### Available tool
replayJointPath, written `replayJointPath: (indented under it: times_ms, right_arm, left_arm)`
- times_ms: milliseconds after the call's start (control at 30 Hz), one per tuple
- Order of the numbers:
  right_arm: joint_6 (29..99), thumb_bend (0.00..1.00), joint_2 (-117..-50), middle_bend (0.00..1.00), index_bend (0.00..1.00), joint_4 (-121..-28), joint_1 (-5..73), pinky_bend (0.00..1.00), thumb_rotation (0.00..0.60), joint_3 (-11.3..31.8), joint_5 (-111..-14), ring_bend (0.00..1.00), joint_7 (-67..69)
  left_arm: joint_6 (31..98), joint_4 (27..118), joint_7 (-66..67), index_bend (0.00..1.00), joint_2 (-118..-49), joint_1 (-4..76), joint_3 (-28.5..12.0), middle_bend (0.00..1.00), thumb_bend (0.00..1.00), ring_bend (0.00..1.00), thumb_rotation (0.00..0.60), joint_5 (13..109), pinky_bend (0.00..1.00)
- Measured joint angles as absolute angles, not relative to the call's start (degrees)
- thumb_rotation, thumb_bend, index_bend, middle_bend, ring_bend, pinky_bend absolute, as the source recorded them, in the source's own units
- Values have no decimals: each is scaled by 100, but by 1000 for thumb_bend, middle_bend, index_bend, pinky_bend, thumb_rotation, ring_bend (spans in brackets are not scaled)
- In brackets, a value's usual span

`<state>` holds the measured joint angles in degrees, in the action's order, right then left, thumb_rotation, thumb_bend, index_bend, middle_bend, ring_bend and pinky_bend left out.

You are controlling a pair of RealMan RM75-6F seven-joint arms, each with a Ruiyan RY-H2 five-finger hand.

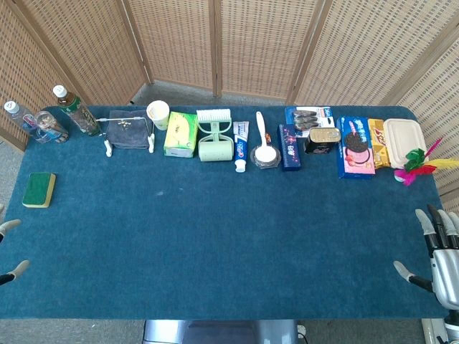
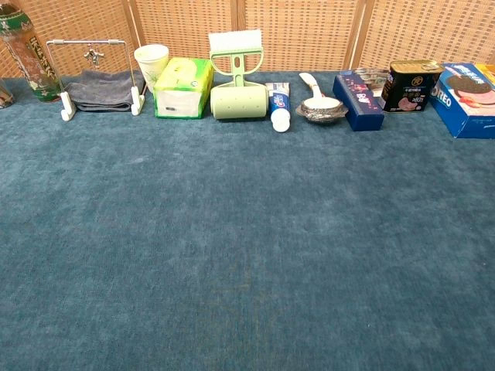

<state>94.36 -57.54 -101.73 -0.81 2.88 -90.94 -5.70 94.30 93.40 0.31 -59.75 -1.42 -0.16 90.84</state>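
A: Head view is showing the right robot hand [image 1: 439, 251] hanging at the near right corner of the surface [image 1: 215, 236], fingers spread wide and holding nothing. Only fingertips of the left robot hand [image 1: 8, 249] are showing at the left edge; they are lying apart with nothing between them.

B: What is lying nearest each?

A: The feather shuttlecock [image 1: 419, 166] is sitting beyond the right robot hand, at the right edge beside the beige lunch box [image 1: 404, 142]. The green sponge [image 1: 39, 189] is lying alone just beyond the left fingertips.

B: Risks?

A: Judged from this layout, the shuttlecock is light and sitting at the edge, so a sideways brush is likely to push it off. The back row is packed: cookie box [image 1: 354, 146], black tin [image 2: 414, 85], blue box [image 2: 358, 100], toothpaste [image 2: 279, 106], lint roller [image 2: 239, 86], tissue pack [image 2: 183, 87]. A wide reach risks toppling the paper cup [image 2: 151, 60] or bottles [image 1: 43, 122].

B: Surroundings?

A: Blue felt is covering the surface; woven screens [image 1: 251, 43] are standing behind it.
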Motion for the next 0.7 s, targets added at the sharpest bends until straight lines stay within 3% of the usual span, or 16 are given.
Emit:
replayJointPath:
  times_ms: [233, 367, 533, 700]
  right_arm:
    - [9392, 18, -5730, 0, 76, -10186, -74, 0, 540, 307, -9074, 0, -512]
    - [9339, 115, -5733, 5, 186, -10144, -41, 0, 545, 301, -9117, 4, -340]
    - [9256, 275, -5743, 70, 392, -10024, 53, 0, 544, 292, -9252, 42, 225]
    - [9102, 348, -5775, 148, 560, -9846, 197, 24, 547, 274, -9369, 77, 1039]
  left_arm:
    - [9347, 9312, -63, 211, -5978, -101, 18, 0, 98, 0, 600, 9172, 0]
    - [9280, 9240, -433, 239, -5960, -19, 53, 0, 117, 0, 600, 9329, 0]
    - [9250, 8958, -1170, 423, -6017, 136, 52, 0, 247, 0, 600, 9545, 0]
    - [9105, 8549, -2012, 589, -6146, 359, 56, 0, 401, 0, 600, 9670, 0]
